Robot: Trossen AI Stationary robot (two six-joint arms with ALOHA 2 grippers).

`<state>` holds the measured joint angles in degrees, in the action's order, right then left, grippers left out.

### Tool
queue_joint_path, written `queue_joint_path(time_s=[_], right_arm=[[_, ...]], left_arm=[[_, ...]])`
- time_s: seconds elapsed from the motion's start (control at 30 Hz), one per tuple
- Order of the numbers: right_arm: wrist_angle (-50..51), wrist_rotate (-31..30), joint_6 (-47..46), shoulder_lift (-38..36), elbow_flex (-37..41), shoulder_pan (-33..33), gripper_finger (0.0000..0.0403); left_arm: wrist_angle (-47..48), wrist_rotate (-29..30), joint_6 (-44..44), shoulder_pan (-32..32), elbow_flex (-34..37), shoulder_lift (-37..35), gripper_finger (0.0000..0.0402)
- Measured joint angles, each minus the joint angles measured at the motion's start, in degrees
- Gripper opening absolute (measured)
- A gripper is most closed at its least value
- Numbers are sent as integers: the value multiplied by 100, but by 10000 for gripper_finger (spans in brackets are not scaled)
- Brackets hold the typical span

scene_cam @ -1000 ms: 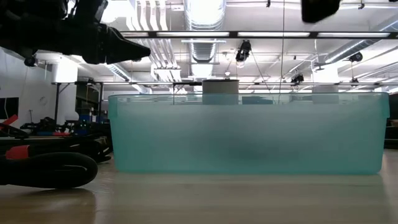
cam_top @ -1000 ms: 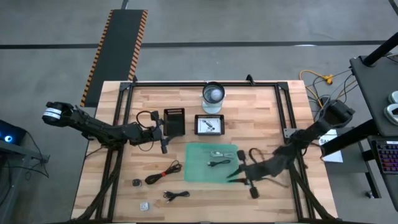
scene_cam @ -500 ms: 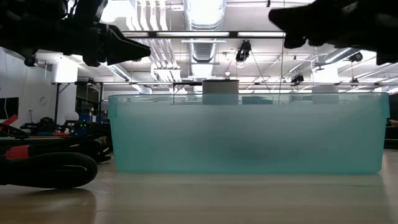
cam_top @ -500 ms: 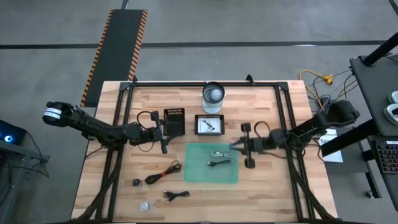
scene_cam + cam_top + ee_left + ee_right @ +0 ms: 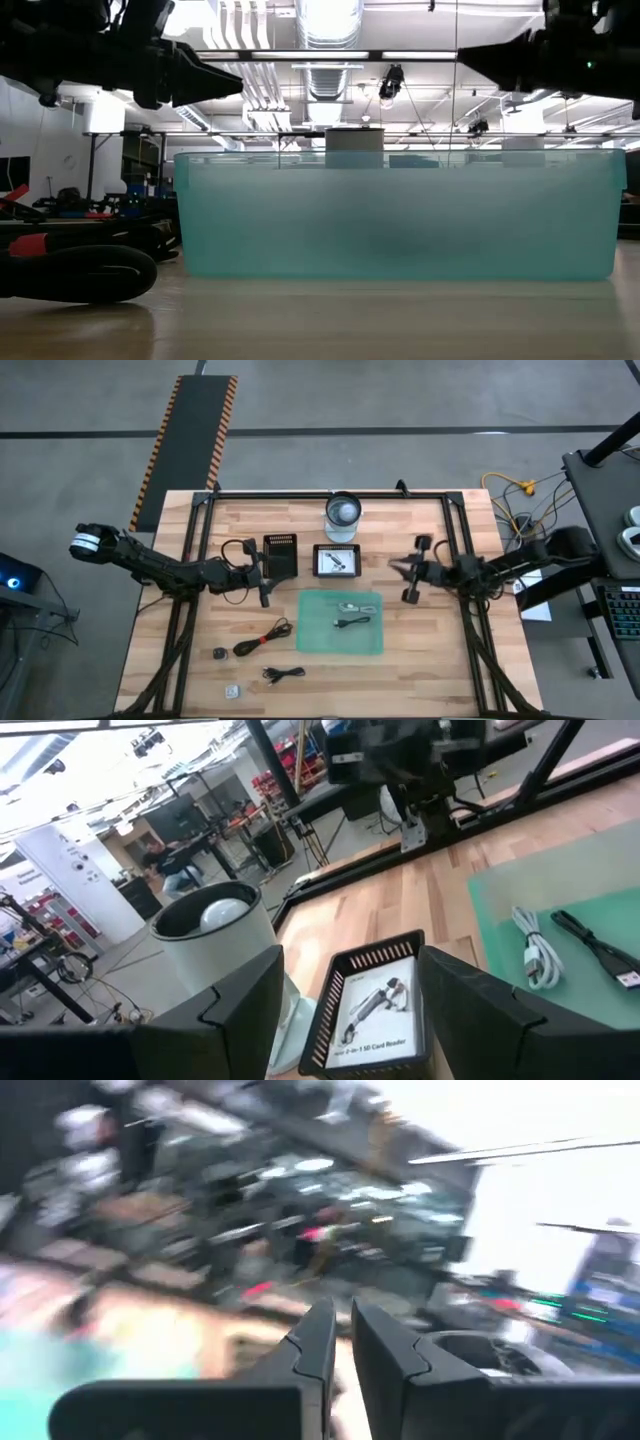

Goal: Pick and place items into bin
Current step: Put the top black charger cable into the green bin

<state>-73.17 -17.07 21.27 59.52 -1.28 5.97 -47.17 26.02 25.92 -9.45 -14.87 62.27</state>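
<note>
The pale green bin [image 5: 342,630] lies in the middle of the table with a whitish short cable [image 5: 349,606] and a thin black cable [image 5: 352,622] on its floor. A black coiled cable [image 5: 262,639], a second one [image 5: 283,674], a small black piece [image 5: 219,653] and a small white piece [image 5: 233,691] lie on the wood near and left of the bin. A printed card [image 5: 337,559] rests in a black tray. My left gripper [image 5: 266,578] hovers open, left of the bin. My right gripper [image 5: 398,565] is shut and empty, in the air past the bin's far right corner.
A second black tray [image 5: 280,554] and a pale cylinder container [image 5: 342,515] stand toward the far edge. Black frame rails [image 5: 455,540] run along the table's sides. In the low view the bin's wall [image 5: 400,215] fills the middle, both grippers above it.
My right gripper has travelled from beside the bin's near right corner toward the far edge and somewhat to the right, its arm drawing back and its fingers turning to point level toward the table's left. The left arm has kept still.
</note>
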Motion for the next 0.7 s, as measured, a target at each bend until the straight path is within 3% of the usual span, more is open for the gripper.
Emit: queue_joint_path(time_s=[0.27,0.37,0.47,0.57,0.7], right_arm=[[1059,-148,-63,-1576,38,3,27],[2334,-74,-629,-2456,-124,1,26],[4226,80,-1243,-3306,-515,-8,26],[5573,174,-1706,-3829,-842,-14,26],[5133,373,-1541,-4036,-543,-24,26]], left_arm=[[17,0,-251,0,2,34,215],[12,2,-633,0,2,32,215],[12,2,-761,0,0,32,215],[12,0,-761,0,0,32,215],[4,1,-759,0,1,32,215]])
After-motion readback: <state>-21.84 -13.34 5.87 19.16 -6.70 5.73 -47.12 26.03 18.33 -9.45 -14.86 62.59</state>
